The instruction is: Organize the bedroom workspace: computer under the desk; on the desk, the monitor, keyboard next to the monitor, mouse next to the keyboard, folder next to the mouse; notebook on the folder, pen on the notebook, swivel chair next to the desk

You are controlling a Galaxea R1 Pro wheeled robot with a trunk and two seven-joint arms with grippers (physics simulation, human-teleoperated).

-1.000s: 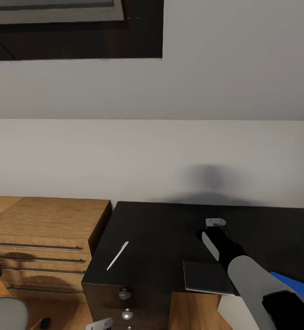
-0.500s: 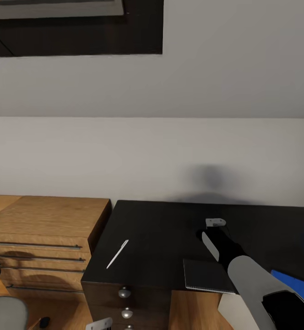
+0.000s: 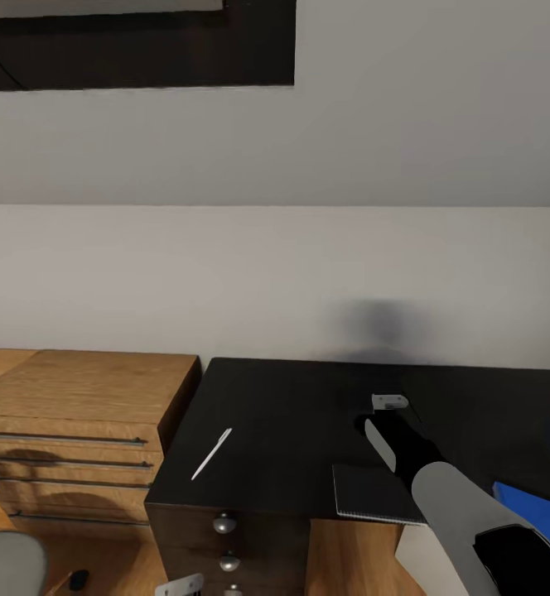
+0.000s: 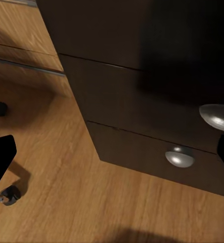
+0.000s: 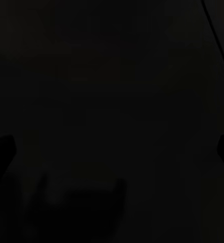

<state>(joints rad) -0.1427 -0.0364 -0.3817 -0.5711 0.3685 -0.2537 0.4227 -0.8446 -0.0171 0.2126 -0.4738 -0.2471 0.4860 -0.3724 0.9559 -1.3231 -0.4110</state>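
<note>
- My right gripper (image 3: 388,403) hangs over the middle of the desk (image 3: 291,414), wrist toward me; from the head view I cannot tell whether its jaws are parted or clamped, and the right wrist view gives me nothing but glossy black desktop, with dark finger corners (image 5: 1,151) at either side and nothing between them that I can make out.
- The left gripper (image 4: 112,167) is low, facing the desk's drawer front and its silver knobs (image 4: 179,156); its dark fingertips sit far apart at the picture's sides, so I judge it released and empty.
- The notebook (image 3: 374,494) lies flat at the desk's front edge, just behind the right gripper on my side and partly under my forearm. It looks thin, light and stiff (a pinch at the overhanging front edge seems the surest hold, since it lies flush).
- The folder (image 3: 540,511) peeks out blue at the desk's front right, beyond the arm; flat and probably slippery on this gloss.
- The pen (image 3: 212,454) lies slanted near the desk's front left corner, well apart from both grippers. Light, thin, apt to roll; I'd pinch it across its middle.
- A wooden drawer chest (image 3: 84,414) stands against the desk's left side.
</note>
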